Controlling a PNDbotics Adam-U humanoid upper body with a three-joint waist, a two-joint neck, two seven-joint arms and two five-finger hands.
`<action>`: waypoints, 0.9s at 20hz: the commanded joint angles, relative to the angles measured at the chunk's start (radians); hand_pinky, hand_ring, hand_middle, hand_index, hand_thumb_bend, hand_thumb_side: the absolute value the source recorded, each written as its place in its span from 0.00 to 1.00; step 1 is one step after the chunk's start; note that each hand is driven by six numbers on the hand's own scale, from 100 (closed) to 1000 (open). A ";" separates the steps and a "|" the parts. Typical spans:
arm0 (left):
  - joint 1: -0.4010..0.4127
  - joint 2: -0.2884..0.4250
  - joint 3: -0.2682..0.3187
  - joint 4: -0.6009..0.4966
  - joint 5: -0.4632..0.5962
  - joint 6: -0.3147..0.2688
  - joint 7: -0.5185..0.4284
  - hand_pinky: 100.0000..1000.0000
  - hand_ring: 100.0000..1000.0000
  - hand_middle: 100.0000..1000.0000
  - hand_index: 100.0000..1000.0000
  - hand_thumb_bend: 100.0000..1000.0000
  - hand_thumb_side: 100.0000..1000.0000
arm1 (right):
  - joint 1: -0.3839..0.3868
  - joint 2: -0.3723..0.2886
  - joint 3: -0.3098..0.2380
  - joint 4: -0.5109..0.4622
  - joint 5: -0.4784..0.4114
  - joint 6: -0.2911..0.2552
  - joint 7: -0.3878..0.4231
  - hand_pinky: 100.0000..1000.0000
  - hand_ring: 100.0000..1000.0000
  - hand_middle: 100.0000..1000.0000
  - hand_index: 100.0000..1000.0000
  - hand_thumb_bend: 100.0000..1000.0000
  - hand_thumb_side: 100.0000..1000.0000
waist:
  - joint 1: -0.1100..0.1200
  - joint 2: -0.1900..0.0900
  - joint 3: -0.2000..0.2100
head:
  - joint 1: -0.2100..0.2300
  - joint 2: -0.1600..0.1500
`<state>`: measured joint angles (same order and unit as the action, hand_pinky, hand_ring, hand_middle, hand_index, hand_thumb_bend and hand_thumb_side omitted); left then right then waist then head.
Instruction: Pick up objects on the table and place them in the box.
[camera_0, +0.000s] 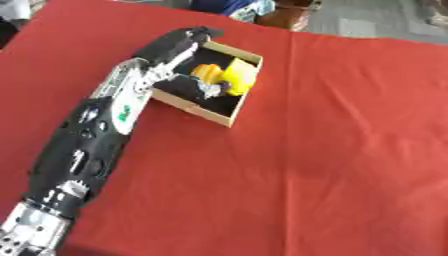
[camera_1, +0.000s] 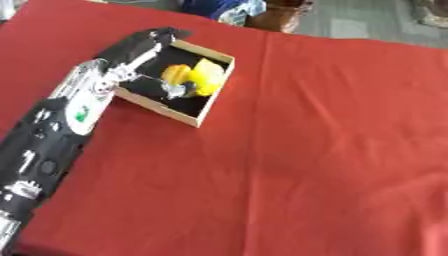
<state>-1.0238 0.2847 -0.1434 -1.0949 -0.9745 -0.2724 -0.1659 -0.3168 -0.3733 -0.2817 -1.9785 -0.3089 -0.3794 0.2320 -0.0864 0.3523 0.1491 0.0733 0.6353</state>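
Left hand (camera_0: 188, 45): reaches over the box's left wall, only the thumb inside; whether clasping the yellow objects, cannot tell. Yellow objects (camera_0: 229, 77): inside box (camera_0: 214, 116), far-left on red table (camera_0: 350, 150). Likely light, rigid plastic; take across the broad body.

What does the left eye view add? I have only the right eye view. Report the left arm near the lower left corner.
Observer: There the left eye view shows a silver section of the left arm, which your view almost cuts off.
Operator: Now check past the cloth's left edge, near the top.
Observer: A dark shape lies beyond the red tablecloth there; I cannot tell what it is.
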 joint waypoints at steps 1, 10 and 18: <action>-0.009 0.052 0.019 -0.092 0.033 0.000 -0.005 1.00 0.96 0.88 1.00 0.42 0.60 | -0.003 -0.016 -0.006 -0.021 -0.001 0.001 0.002 0.90 1.00 0.74 0.88 0.00 0.51 | 0.008 -0.023 0.002 | -0.011 -0.001; 0.038 0.187 0.074 -0.356 0.311 -0.008 -0.161 0.98 0.93 0.86 0.99 0.32 0.67 | -0.001 -0.031 -0.013 -0.021 0.006 -0.005 -0.016 0.90 0.99 0.73 0.88 0.00 0.51 | 0.020 -0.029 0.012 | -0.050 0.020; 0.123 0.238 0.194 -0.608 0.744 0.179 0.023 0.88 0.80 0.76 0.86 0.00 0.64 | -0.005 -0.031 -0.018 -0.021 0.010 -0.013 -0.026 0.90 0.99 0.73 0.88 0.00 0.50 | 0.014 -0.024 0.012 | -0.081 0.010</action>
<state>-0.8885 0.4847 0.0213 -1.6405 -0.2987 -0.1267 -0.1916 -0.3137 -0.3744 -0.2893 -1.9785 -0.3034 -0.3918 0.2125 -0.0761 0.3500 0.1612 -0.0010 0.6522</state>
